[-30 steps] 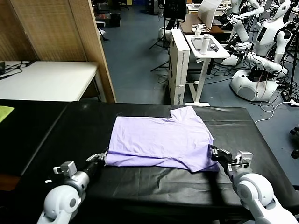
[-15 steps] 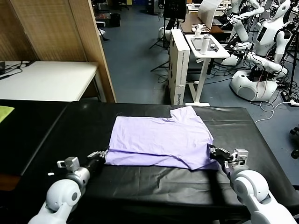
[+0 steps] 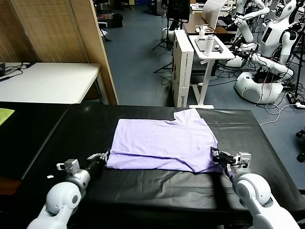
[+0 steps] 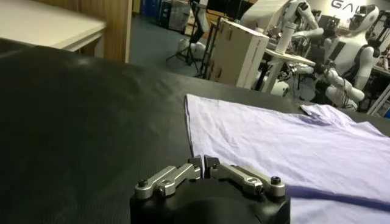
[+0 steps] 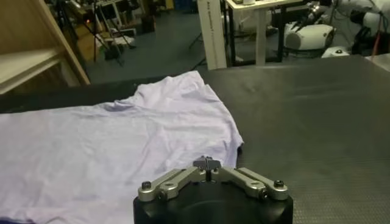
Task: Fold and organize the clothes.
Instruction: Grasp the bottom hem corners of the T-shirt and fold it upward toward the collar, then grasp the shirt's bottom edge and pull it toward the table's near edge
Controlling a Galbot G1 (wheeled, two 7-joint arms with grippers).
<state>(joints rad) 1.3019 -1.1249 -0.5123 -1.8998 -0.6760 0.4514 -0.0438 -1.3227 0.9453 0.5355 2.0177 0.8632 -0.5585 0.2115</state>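
Note:
The pale lavender T-shirt (image 3: 162,143) lies flat on the black table (image 3: 143,191), folded over, with a sleeve toward the far right. My left gripper (image 3: 101,155) is low at its near left corner. In the left wrist view (image 4: 203,164) its pads are slightly apart with a thin pale sliver of the shirt's (image 4: 292,146) edge between them. My right gripper (image 3: 215,154) is at the near right corner. In the right wrist view (image 5: 207,163) its pads are apart at the hem of the shirt (image 5: 109,140).
A yellow-green cloth scrap (image 3: 5,114) lies at the far left edge. Behind the black table stand a white table (image 3: 47,81), a wooden partition (image 3: 62,28), a white cart (image 3: 207,45) and other robots (image 3: 271,47).
My left gripper has shifted a little at the shirt's near left corner. The near edge now lies straighter and flatter.

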